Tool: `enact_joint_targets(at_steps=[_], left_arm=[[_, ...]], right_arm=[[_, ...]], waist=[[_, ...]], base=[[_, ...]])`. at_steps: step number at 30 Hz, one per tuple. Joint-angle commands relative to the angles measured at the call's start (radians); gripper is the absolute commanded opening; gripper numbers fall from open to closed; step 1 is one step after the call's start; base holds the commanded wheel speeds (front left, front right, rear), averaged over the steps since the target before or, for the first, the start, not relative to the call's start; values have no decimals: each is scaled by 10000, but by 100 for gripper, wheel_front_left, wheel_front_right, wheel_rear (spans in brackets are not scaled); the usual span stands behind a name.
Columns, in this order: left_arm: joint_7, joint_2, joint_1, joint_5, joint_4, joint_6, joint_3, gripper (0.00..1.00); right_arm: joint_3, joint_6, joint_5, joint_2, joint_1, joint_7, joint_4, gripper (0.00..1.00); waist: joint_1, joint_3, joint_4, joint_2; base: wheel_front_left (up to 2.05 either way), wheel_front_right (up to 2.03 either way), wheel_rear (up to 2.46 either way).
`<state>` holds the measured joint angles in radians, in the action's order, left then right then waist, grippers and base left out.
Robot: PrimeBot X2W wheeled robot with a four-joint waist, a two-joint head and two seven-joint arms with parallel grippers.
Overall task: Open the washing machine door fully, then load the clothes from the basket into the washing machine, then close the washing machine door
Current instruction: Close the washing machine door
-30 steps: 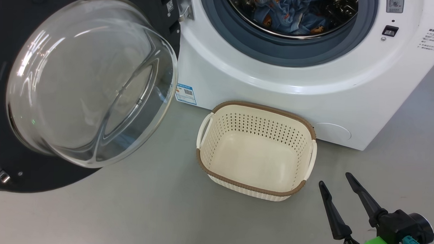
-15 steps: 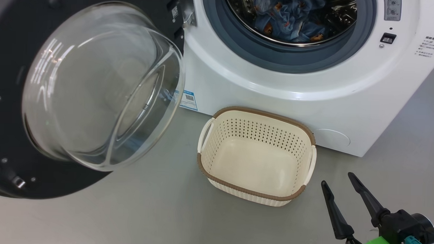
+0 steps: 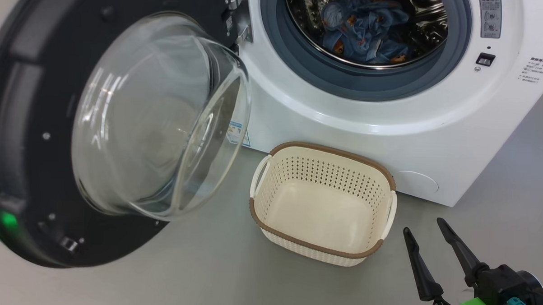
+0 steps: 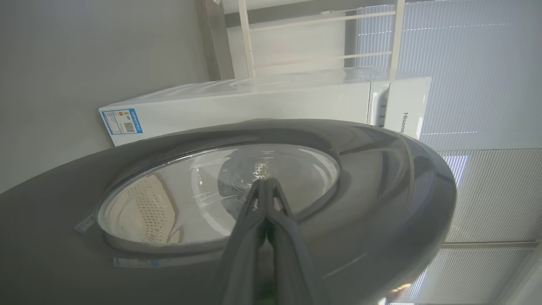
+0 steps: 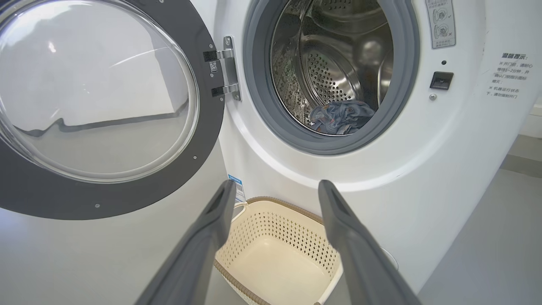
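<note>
Left pincer (image 4: 266, 183): the two dark fingers are pressed together with nothing between them, tips at the outer face of the round glossy black door (image 4: 381, 178), over its window. You cannot tell from the left wrist view whether they touch it.

Right pincer (image 3: 423, 225): fingers wide apart, empty, hanging low at the near right over the grey floor (image 3: 204, 267), just right of the cream-white perforated plastic basket (image 3: 313, 246).

Basket: stands on the floor just in front of the big white front-loading washing machine (image 3: 344, 128). Nothing lies in it.

Light blue printed clothes (image 3: 366, 31): inside the perforated steel drum (image 5: 334, 67), at its bottom. You cannot make out a white-grey piece among them.

Door: swung out to the left, its clear glass bowl window (image 3: 160, 117) facing the near side, well clear of the drum mouth.

Judgement: opening done, loading done as far as you can see. Only closing is left. The left pincer is at the door as it swings toward closed.
</note>
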<state>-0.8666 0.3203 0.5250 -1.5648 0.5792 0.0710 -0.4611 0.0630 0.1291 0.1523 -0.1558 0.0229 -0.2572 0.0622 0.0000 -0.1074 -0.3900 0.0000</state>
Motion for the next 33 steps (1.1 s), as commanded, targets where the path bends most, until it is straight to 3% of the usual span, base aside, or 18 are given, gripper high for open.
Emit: enact_joint_targets(at_steps=[1,10,18,25,33], left_arm=[[-304,265,-191,-181,-717,-96,-109,0],[-910,-718,-1636,-546,-4033,-1030,97,0],[-1108,-1580,-2699,-863,-6697,-1882,260,0],[-870,-2402,-3250,-930,-8015,-2124,978,0],[-13,-2657,-3313,-846,-7962,-2035,2009,0]], right_arm=[[193,16,-102,3,-8,-46,-267,100],[152,16,-70,278,114,-46,-296,100],[40,16,-60,461,148,-46,-358,100],[-65,16,-83,547,158,-46,-395,100],[-269,16,-123,477,244,-46,-421,100]], waist=[[0,62,-6,0],[0,301,168,0],[0,341,713,0],[0,297,1331,0],[0,337,1996,0]], base=[[0,0,0],[0,0,0],[0,0,0],[0,0,0],[0,0,0]])
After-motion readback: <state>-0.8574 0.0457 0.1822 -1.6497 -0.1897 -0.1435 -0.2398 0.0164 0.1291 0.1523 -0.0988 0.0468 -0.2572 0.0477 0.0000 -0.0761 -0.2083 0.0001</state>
